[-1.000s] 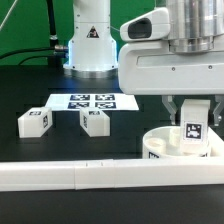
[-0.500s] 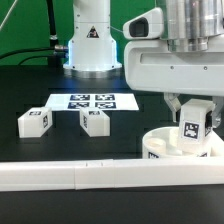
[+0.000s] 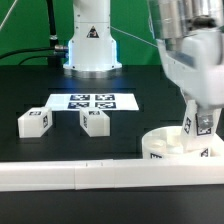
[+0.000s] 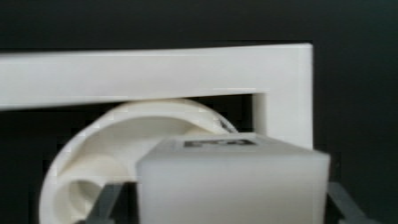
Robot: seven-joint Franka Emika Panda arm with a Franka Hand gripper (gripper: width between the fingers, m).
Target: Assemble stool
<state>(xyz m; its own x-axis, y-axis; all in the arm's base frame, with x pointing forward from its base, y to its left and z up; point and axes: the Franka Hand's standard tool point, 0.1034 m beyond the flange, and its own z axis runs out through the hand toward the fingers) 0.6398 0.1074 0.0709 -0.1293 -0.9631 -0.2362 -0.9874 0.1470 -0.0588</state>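
Turning is what marks this instant. Against half a second back, the arm [image 3: 185, 50] is smeared with motion. The tag on the held leg [image 3: 203, 125] now sits tilted, where before it faced us squarely. We read that as the wrist twisting the leg into the seat [image 3: 165, 148], so the first joint is probably under way, not finished.

The fingers [image 4: 114, 208] are pinching that leg by two opposite sides, and it stands over the seat. The seat rests on the worktop [image 3: 40, 82] just beside the border rail [image 3: 70, 175]. A second leg [image 3: 33, 121] and a third leg [image 3: 96, 119] lie apart near the marker board [image 3: 92, 101], not yet fitted.

Much stays hidden from us. In the wrist view the leg's own bulk covers the place where it meets the seat, and in the exterior view blur does the same. We therefore cannot tell whether it has seated or how straight it stands. The seat is also partly hidden behind the border rail in the exterior view.
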